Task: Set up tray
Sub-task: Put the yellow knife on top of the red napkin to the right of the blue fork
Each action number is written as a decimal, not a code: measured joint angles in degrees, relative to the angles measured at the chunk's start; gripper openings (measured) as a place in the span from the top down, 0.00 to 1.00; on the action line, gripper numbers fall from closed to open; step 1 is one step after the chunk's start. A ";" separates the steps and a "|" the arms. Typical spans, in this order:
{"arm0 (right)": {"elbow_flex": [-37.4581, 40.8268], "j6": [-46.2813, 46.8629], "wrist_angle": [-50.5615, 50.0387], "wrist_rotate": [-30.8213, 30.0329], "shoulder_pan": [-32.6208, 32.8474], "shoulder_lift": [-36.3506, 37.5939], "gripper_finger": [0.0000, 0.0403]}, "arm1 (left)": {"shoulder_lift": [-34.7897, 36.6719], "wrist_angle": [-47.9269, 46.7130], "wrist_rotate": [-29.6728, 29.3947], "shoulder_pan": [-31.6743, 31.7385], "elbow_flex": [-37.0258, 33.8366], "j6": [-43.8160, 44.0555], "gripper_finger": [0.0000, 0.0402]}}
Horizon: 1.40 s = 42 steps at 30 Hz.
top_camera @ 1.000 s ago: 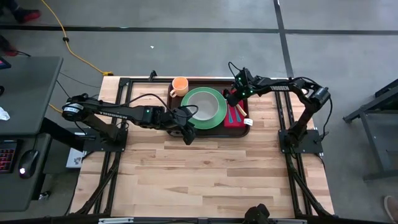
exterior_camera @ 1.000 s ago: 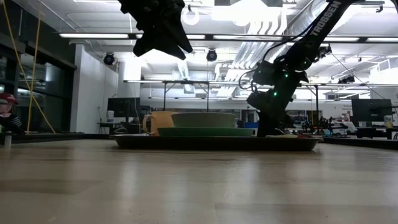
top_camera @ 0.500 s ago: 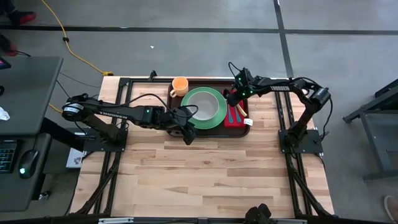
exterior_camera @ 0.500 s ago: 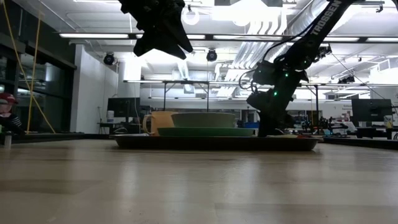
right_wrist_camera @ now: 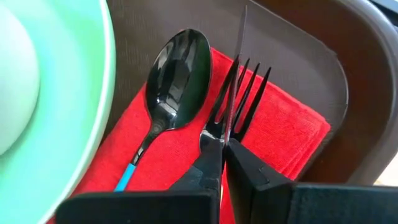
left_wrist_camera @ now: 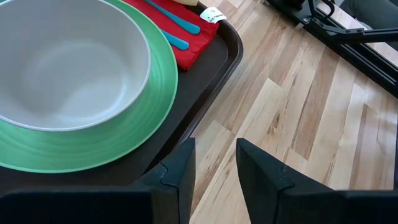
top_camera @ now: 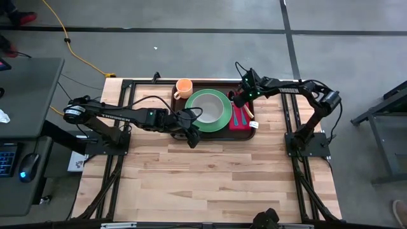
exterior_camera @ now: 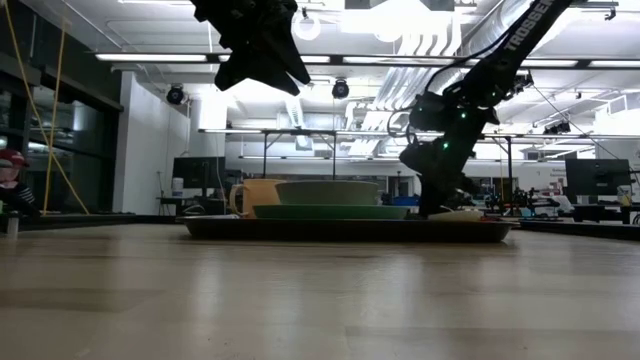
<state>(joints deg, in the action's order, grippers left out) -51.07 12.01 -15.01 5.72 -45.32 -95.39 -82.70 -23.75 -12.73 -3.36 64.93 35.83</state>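
The dark brown tray (top_camera: pixel 203 84) lies at the table's far middle. It carries an orange cup (top_camera: pixel 184 87), a green plate (top_camera: pixel 222 114) with a pale bowl (left_wrist_camera: pixel 62 62) on it, and a red napkin (right_wrist_camera: pixel 280 137). A black spoon (right_wrist_camera: pixel 180 74) and a fork (right_wrist_camera: pixel 249 93) lie on the napkin. My right gripper (right_wrist_camera: pixel 225 146) hangs over the napkin, shut on a thin knife (right_wrist_camera: pixel 238 56). My left gripper (left_wrist_camera: pixel 214 171) is open, raised above the table at the tray's near rim, touching nothing. My right gripper pinches the knife between its two fingers (right_wrist_camera: pixel 249 165). The thin dark blade (right_wrist_camera: pixel 240 37) shows edge-on and stands out ahead of the fingertips, above the fork. The fingers hide the spot they grip. Whether the blade touches the napkin, I cannot tell.
Bare wooden tabletop (top_camera: pixel 210 178) stretches from the tray to the near edge. Black frame rails (top_camera: pixel 127 114) run along both sides of the table. A white tag (left_wrist_camera: pixel 212 14) sticks out of the napkin's near corner.
My right gripper has shifted a little toward the table's right and slightly up over the napkin. The left arm and the tray's other things have kept still.
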 joint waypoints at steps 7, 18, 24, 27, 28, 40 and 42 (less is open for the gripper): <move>-1.89 0.55 -0.77 0.13 -0.01 0.24 1.00 | 0.00 -0.02 0.00 0.00 0.00 0.00 0.64; -5.79 -0.56 -4.55 -1.32 -0.02 0.26 1.00 | 0.00 -0.09 0.02 0.00 0.00 -0.03 0.64; -5.84 -1.86 -8.19 1.10 -0.39 0.26 1.00 | 0.00 -0.07 0.04 0.00 0.00 -0.63 0.64; -5.48 -2.03 -10.56 2.58 -0.89 0.26 0.97 | 0.00 -0.02 0.04 0.00 0.00 -0.94 0.64; -5.07 -2.03 -10.48 2.62 -1.07 0.26 0.95 | 0.00 -0.02 0.04 0.00 0.00 -1.00 0.64; -4.24 -0.54 -7.44 2.99 -1.53 0.15 0.65 | 0.00 0.04 0.04 0.00 0.00 -1.25 0.64; -4.24 -0.53 -8.28 2.71 -1.53 0.15 0.63 | 0.00 0.04 0.04 0.00 0.00 -1.28 0.64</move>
<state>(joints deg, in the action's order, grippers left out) -55.31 11.48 -23.29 8.43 -46.85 -95.24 -82.70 -23.70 -12.69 -3.36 64.93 34.55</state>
